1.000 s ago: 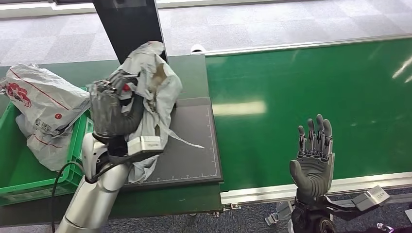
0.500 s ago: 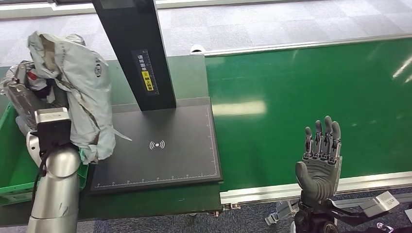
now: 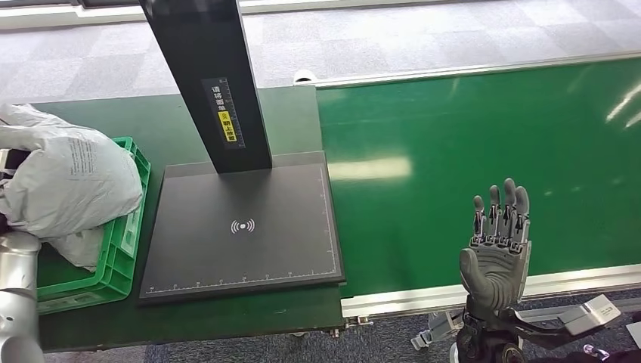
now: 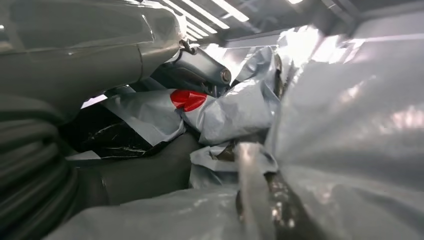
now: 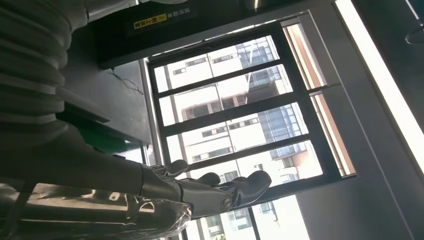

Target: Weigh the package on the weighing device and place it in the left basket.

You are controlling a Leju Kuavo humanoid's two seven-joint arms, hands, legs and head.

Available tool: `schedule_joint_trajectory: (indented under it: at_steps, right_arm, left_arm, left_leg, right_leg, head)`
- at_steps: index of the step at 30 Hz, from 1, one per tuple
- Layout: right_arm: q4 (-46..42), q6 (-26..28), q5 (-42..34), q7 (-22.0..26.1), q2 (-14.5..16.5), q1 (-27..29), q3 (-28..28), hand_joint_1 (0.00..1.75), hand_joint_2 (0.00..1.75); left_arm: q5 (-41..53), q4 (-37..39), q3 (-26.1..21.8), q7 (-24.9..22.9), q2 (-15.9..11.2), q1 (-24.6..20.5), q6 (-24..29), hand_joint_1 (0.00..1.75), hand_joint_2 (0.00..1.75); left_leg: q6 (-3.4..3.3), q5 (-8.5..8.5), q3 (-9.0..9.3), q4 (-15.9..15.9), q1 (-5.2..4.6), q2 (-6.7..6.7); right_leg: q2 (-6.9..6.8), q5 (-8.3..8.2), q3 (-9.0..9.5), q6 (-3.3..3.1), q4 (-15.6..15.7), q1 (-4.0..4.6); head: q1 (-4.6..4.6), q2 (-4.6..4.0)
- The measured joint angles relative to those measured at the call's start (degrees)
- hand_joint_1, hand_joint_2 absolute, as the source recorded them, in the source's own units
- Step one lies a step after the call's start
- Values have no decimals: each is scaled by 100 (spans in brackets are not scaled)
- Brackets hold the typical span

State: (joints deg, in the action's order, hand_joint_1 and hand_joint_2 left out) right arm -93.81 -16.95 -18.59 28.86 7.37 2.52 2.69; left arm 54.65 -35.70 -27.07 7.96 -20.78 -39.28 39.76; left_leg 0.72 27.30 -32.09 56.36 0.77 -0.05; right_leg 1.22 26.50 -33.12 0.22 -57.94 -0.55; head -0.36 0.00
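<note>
A: Package (image 3: 66, 181)?
B: Over the basket (image 3: 125, 249), ready to drop; left hand (image 4: 90, 65) wrapped in its folds, grip unclear.
A: Right hand (image 3: 495, 249)?
B: Spread, idle, clear of scale (image 3: 242, 227).

Ahead of our raised right hand (image 3: 495, 253) we have bare green belt (image 3: 484, 136). Leftward lies the flat scale plate (image 3: 242, 227), its black post (image 3: 208, 83) blocking the far side before the basket (image 3: 121, 253).
</note>
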Motion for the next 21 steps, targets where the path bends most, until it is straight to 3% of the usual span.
schedule_joint_trajectory:
  at_steps: [9, 21]
  right_arm:
    - [-9, -16, 22, -43, 20, -1, -1, 0, 175]
    - [-9, -12, 117, -54, 44, -14, -3, 0, 175]
  left_arm:
    - [719, 613, -1155, -416, -169, 40, 0, 175, 175]
    - [1138, 881, -1645, -765, -288, 99, 15, 175, 175]
  left_leg:
    - [3, 2, 9, -1, 4, 6]
    - [4, 2, 12, -1, 3, 9]
  right_leg:
    - [11, -1, 1, -3, -1, 3]
    - [13, -1, 5, -3, -2, 2]
  head:
    - [-2, 0]
    - [-1, 0]
